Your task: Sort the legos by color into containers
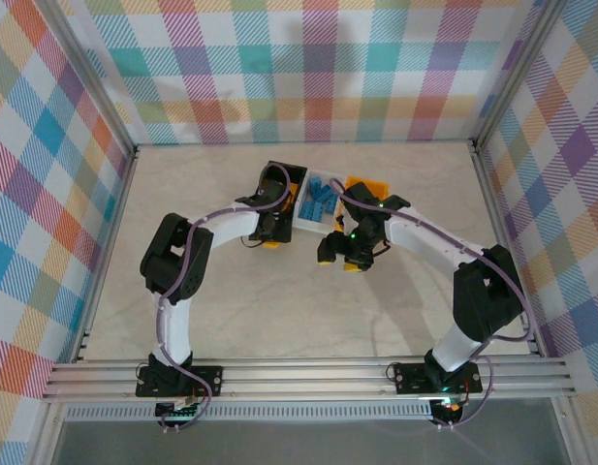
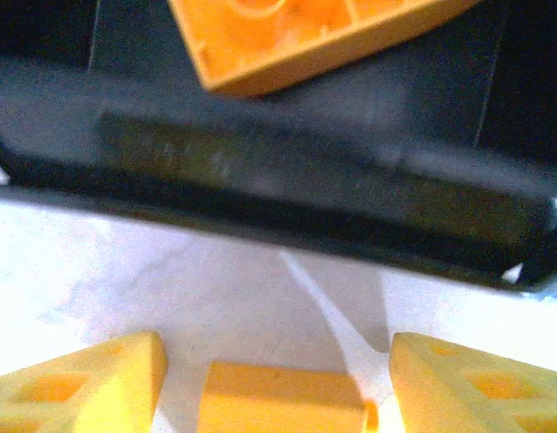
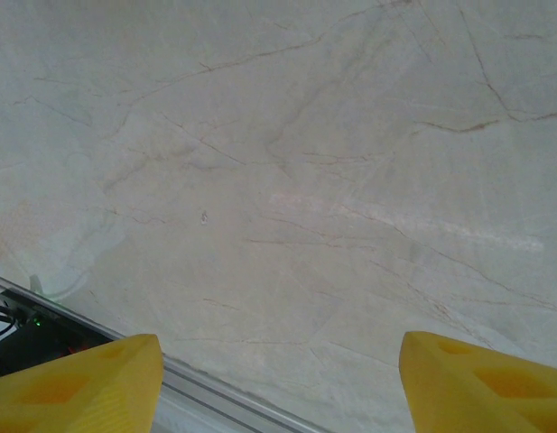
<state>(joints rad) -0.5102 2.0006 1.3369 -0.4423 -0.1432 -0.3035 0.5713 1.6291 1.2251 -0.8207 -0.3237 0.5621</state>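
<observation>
Orange brick (image 2: 283, 397) lies on the table (image 3: 287, 162) at 6 o'clock in the left wrist view; long axis runs 9 to 3 o'clock, roughly parallel to the black bin (image 2: 305, 194) wall just ahead at 12; smooth side face towards the camera; studs can't be made out

Left gripper (image 2: 276, 347) jaws stand apart, one yellow finger (image 2: 88, 383) at 8 o'clock and the other at 4; brick sits between them with a visible gap each side, so not gripped

Second orange brick (image 2: 305, 36) is inside the black bin at 12 o'clock; hollow underside faces the camera; long axis tilted, about 8 to 2 o'clock

Top view: three bins in a row at 12 o'clock of table centre; black one leftmost; white bin (image 1: 300, 221) in the middle, holding a heap of blue legos (image 1: 321, 199); yellow-orange bin (image 1: 368, 184) at its 3 o'clock, partly behind the right arm, contents can't tell; black and white bins' long axes run about 1 to 7 o'clock

Right gripper (image 3: 280, 338) jaws wide apart, nothing between them; bare marble-patterned table below; aluminium rail (image 3: 215, 397) at 7 o'clock
</observation>
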